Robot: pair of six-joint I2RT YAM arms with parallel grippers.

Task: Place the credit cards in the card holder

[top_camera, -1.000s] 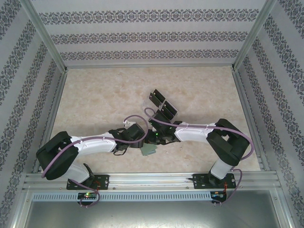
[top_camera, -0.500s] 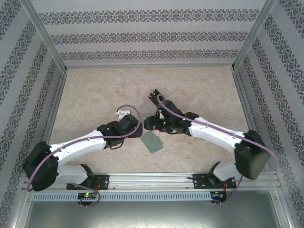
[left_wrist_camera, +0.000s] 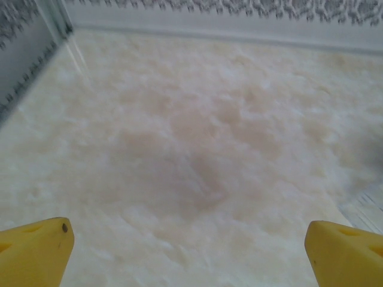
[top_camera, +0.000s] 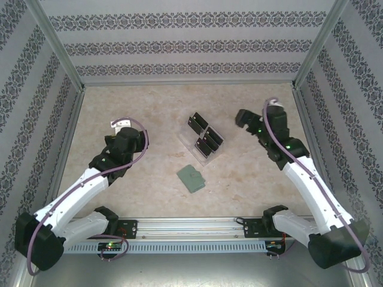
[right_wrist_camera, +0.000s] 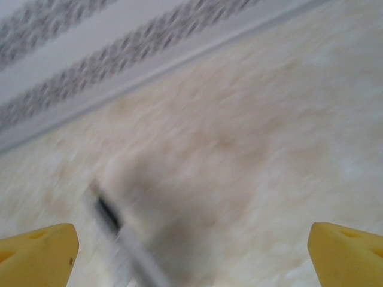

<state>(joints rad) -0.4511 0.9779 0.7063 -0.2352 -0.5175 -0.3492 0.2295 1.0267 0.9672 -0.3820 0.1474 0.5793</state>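
The grey-green card holder (top_camera: 191, 178) lies flat on the table, near the middle front, with nothing touching it. Black credit cards (top_camera: 204, 134) stand in a clear tray (top_camera: 201, 156) just behind it. My left gripper (top_camera: 127, 133) is off to the left of both, well apart. In the left wrist view the left gripper (left_wrist_camera: 190, 254) is open, yellow fingertips (left_wrist_camera: 36, 251) wide apart over bare table. My right gripper (top_camera: 246, 119) is to the right of the tray. In the right wrist view the right gripper (right_wrist_camera: 191, 254) is open too, with nothing between its fingertips (right_wrist_camera: 39, 254).
Patterned walls with metal posts close in the table on the left, back and right. The tray's corner (left_wrist_camera: 365, 206) shows at the right edge of the left wrist view. A blurred dark streak (right_wrist_camera: 108, 212) lies low left in the right wrist view.
Both arms have pulled away from the card holder, the left one to the left, the right one to the right and back. Both grippers have opened. The card holder now lies uncovered.
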